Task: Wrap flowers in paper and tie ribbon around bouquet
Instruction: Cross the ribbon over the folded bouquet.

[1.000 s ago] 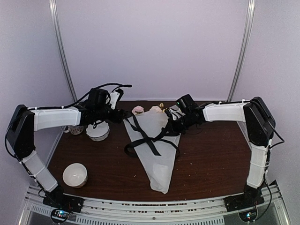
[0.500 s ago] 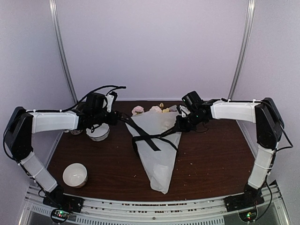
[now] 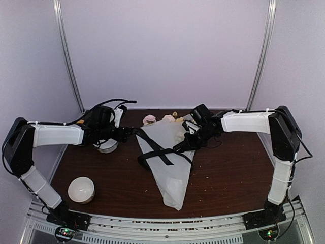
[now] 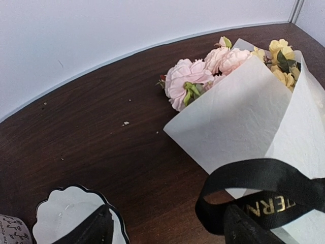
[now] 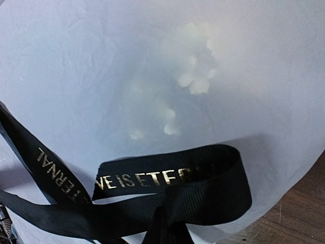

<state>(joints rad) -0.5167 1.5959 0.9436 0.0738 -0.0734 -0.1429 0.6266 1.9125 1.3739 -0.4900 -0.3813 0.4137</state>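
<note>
From above, the bouquet (image 3: 170, 170) is lying mid-worktop (image 3: 228, 173), with the flowers (image 3: 150, 119) at 12 o'clock and the tip at 6. The ribbon (image 3: 155, 147) is crossing it.

In the left wrist view, the left jaws are gaping wide and holding nothing. The ribbon is looping past at 4 o'clock.

In the right wrist view, the right jaws are shut and seem to be pinching the ribbon at 6 o'clock.

The ribbon looks soft and slippery, and the paper (image 5: 244, 76) thin and crumply. I think it is best to be gripping the ribbon ends, not the cone.

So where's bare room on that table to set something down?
The widest bare table lies between the bouquet and the right arm. A smaller patch sits between the bouquet and the near white bowl. The far side is crowded: left hand, right hand, ribbon, blooms, scalloped bowl.
</note>
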